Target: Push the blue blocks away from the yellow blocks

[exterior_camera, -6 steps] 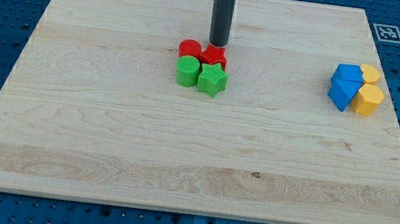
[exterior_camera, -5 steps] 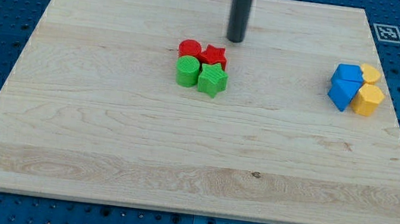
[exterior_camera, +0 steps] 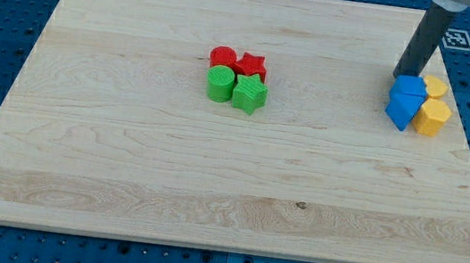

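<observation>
Two blue blocks sit at the view's right: a blue cube (exterior_camera: 410,87) and below it a blue wedge-like block (exterior_camera: 402,109). Touching them on their right are two yellow blocks: a rounded yellow one (exterior_camera: 435,86) and a yellow hexagonal one (exterior_camera: 434,116). My tip (exterior_camera: 403,75) stands just above and slightly left of the blue cube, right at its upper-left edge. The rod leans up toward the view's top right.
A cluster sits near the board's middle: a red cylinder (exterior_camera: 222,57), a red star (exterior_camera: 251,64), a green cylinder (exterior_camera: 220,84) and a green star (exterior_camera: 249,94). A black-and-white marker (exterior_camera: 454,38) lies at the board's top right corner.
My tip has moved from just above the red blocks far to the view's right, ending by the blue cube. No block has moved.
</observation>
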Controlling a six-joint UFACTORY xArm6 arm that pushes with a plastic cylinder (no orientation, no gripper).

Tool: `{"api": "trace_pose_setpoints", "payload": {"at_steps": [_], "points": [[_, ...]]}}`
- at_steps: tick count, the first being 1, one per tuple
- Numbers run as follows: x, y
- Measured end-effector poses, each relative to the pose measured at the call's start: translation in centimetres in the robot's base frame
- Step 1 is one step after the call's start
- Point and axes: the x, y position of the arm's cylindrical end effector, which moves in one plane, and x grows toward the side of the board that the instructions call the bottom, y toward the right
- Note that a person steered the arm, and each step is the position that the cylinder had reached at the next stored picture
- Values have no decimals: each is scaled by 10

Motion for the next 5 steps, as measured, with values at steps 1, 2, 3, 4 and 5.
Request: {"api": "trace_pose_setpoints", "payload": {"at_steps": [1, 2, 3, 4, 5], "points": [[16, 1], [34, 2], [46, -2], [46, -22], [56, -30]]}}
